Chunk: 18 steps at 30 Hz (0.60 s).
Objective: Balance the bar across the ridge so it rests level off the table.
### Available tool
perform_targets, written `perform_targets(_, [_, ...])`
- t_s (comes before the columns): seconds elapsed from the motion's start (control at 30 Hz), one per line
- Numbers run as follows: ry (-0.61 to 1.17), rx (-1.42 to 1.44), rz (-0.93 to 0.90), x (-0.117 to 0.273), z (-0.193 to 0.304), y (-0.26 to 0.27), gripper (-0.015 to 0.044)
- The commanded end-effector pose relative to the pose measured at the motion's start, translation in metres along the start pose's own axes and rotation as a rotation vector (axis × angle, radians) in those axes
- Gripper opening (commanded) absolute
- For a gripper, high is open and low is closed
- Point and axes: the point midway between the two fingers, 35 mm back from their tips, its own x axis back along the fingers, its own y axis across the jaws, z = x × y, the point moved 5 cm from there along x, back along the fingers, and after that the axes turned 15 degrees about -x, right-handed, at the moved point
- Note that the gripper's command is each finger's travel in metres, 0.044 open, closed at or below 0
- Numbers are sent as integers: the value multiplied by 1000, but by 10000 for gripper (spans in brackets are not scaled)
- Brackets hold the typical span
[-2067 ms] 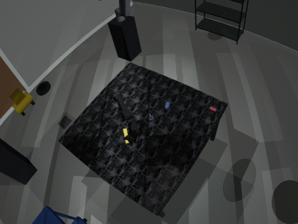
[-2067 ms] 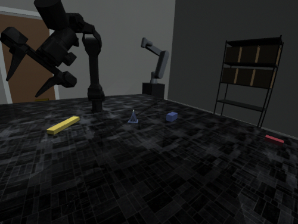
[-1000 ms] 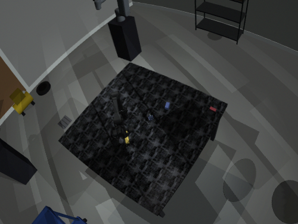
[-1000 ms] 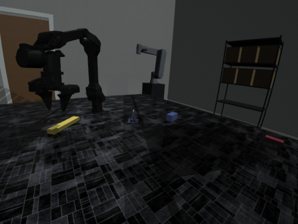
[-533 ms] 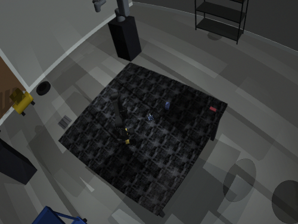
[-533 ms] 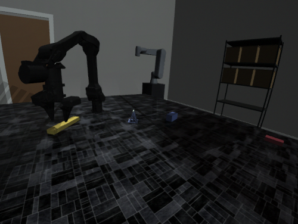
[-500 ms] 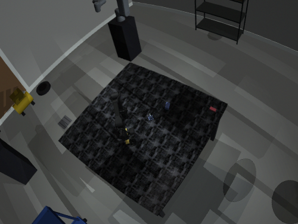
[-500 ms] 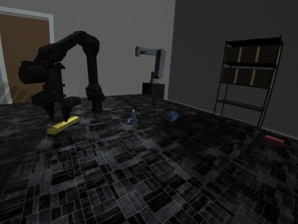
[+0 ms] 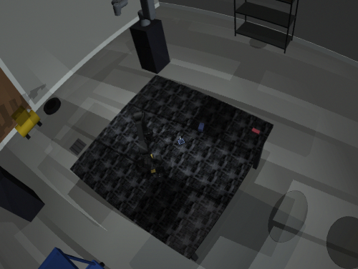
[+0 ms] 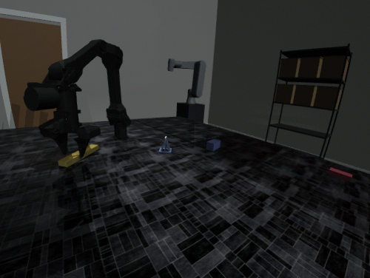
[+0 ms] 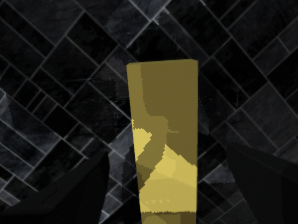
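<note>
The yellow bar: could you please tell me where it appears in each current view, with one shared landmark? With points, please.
Top: yellow bar [image 9: 153,171] [image 10: 90,149] [image 11: 172,95] left of and below centre, mostly hidden under the arm.
Exterior: left side, beneath the gripper [image 10: 74,146] [image 11: 167,155].
Wrist: centre, running out the bottom edge.
Landmark: the dark patterned tabletop [image 9: 215,172] [image 10: 185,222] [image 11: 250,65].

Your arm [image 9: 143,137] [image 10: 115,79] rises from its base, bends over at a high elbow and reaches toward the near left in the exterior view. Its wrist [image 10: 68,105] points down, carrying the jaws [image 9: 156,165] [image 10: 73,153] low over the worktop. You have them open, the two dark fingers apart, one at each side of the wrist view, their tips angled downward.
</note>
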Motion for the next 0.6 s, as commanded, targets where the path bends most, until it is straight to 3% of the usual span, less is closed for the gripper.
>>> perform_targets(0.0, [11, -6, -2, -8, 2, 0, 315])
perform_targets(0.5, [11, -6, -2, -9, 2, 0, 315])
perform_targets(0.57, [9, 0, 2, -8, 2, 0, 263])
